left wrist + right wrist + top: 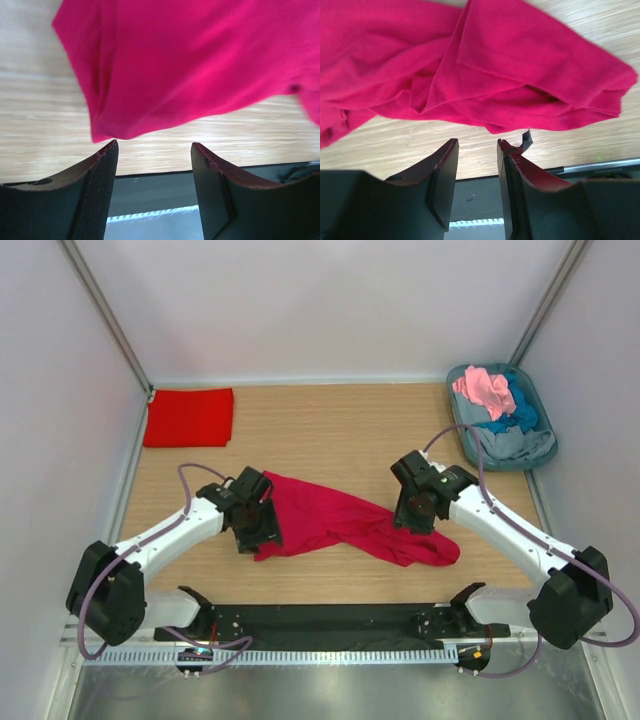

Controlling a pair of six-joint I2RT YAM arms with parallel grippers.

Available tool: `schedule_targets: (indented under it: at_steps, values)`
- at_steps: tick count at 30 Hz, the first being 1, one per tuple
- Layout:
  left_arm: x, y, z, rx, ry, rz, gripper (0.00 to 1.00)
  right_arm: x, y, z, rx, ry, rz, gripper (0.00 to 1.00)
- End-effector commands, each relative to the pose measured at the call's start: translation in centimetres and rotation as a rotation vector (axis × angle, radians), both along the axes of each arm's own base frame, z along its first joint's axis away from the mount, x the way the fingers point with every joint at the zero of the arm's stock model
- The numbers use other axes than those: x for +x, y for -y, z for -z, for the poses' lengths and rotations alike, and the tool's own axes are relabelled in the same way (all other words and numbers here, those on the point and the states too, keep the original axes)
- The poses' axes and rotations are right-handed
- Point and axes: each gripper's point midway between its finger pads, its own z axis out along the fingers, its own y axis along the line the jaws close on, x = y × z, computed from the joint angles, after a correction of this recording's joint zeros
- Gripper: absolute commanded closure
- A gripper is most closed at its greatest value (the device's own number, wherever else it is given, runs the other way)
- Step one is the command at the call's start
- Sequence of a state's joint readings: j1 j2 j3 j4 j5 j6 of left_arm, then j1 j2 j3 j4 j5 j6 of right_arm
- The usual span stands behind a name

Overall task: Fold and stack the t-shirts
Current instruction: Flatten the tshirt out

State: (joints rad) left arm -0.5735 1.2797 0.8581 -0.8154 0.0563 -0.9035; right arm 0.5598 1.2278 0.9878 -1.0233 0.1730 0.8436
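A crimson t-shirt lies crumpled and spread across the middle of the wooden table. My left gripper is at its left end, open and empty. In the left wrist view the cloth lies just beyond the gripper. My right gripper is over the shirt's right part, open and empty. In the right wrist view the bunched cloth lies just past the gripper. A scarlet red shirt lies folded flat at the far left.
A grey-blue oval tub stands at the back right, holding a pink shirt, a blue one and a grey one. A black strip runs along the near table edge. White walls enclose the table.
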Motion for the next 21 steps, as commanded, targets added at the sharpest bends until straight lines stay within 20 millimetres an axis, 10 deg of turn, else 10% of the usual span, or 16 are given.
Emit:
schedule_targets:
  at_steps: [1,21]
  values:
    - [-0.8,0.9,1.2,-0.071,-0.04,-0.036,0.39,0.5,-1.7,-0.3,0.05,0.03,-0.059,0.56]
    - [1.8,-1.4,1.8,0.015,0.07,-0.031,0.4,-0.4,-0.4,-0.4,0.004,0.027,-0.088,0.56]
